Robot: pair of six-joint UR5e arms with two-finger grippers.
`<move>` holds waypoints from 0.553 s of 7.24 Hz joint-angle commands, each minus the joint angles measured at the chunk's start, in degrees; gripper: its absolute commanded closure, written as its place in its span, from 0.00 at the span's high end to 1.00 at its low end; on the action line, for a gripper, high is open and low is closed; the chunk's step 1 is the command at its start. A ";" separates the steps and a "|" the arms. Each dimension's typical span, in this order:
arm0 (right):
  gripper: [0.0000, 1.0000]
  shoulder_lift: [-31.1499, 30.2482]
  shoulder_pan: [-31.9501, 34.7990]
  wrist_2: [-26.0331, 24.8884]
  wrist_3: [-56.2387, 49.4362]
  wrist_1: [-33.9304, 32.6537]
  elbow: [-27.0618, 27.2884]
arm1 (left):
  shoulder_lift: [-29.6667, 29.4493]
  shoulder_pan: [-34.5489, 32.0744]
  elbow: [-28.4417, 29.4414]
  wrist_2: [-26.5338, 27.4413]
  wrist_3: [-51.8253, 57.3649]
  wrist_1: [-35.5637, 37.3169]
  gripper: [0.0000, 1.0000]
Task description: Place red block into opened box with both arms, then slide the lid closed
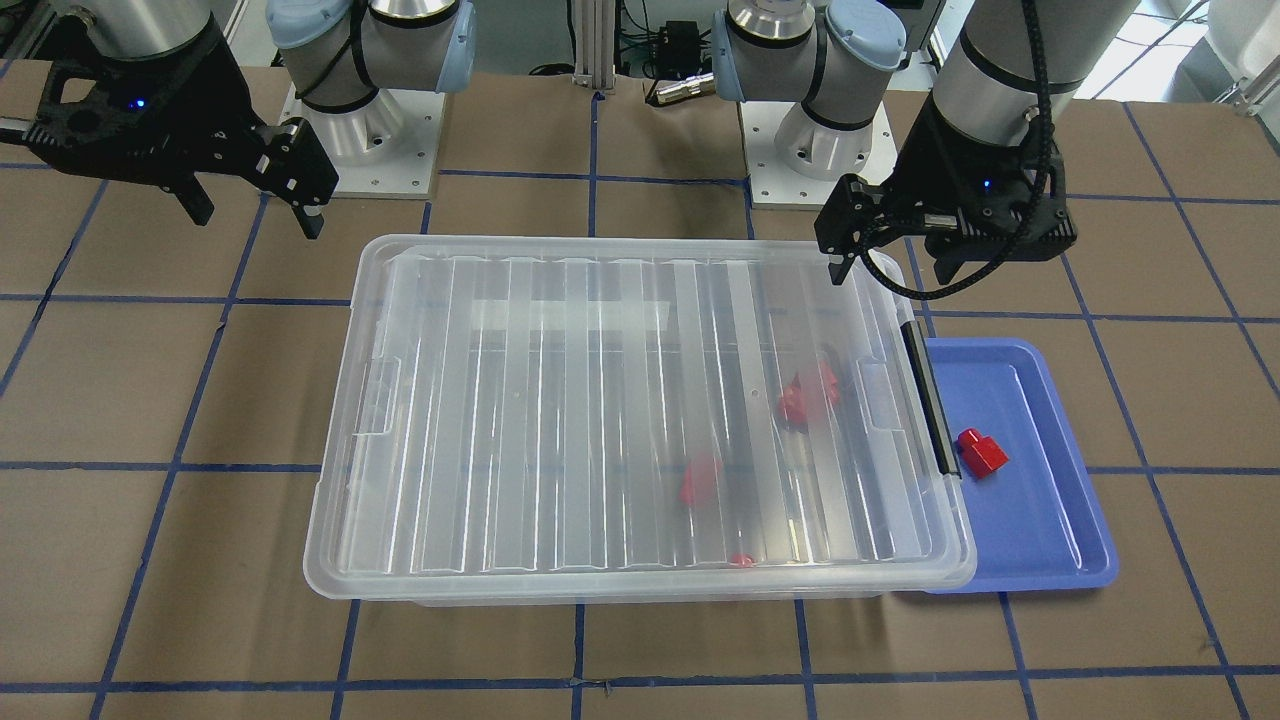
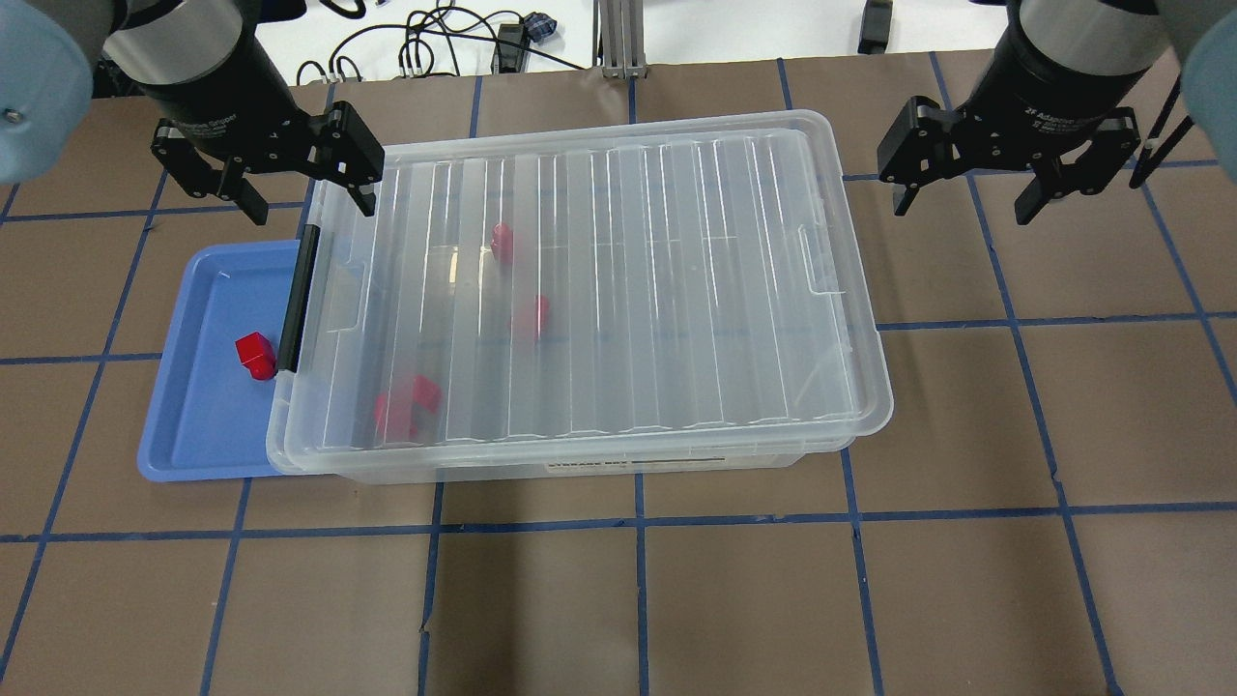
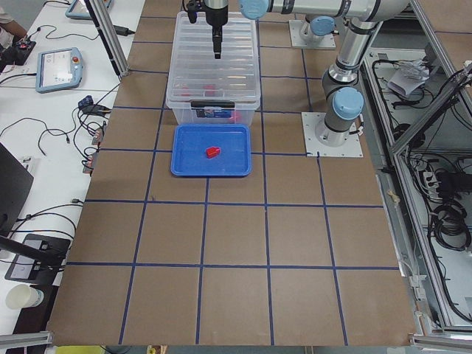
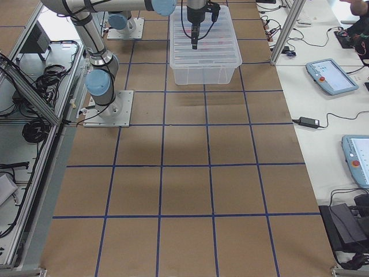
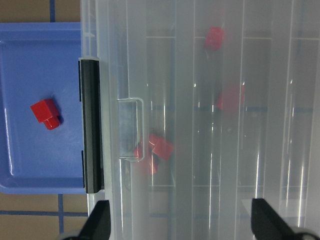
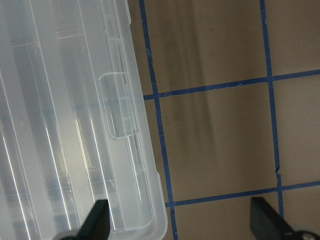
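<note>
**Item: red block (image 2: 255,354), uncollected**

Lies in blue tray (image 2: 193,425), just beside black bar (image 2: 300,300) of box (image 2: 580,464). Likely light, rigid, slick; pinch the wide body. The lid (image 2: 618,290) covers box. Beyond: left gripper (image 2: 312,211) and right gripper (image 2: 963,213), spread wide, empty.

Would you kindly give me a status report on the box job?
Both open, empty: left gripper, right gripper. One red block in blue tray. The lid covers the box, blocking entry.

lid (image 2: 618,290): clear ribbed glossy plastic | tray (image 2: 208,425): smooth blue plastic | table (image 2: 676,599): matt brown
</note>
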 commanded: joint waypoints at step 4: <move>1.00 0.00 -0.18 1.01 -0.87 0.08 0.12 | 0.32 0.02 0.04 0.06 0.06 0.12 1.00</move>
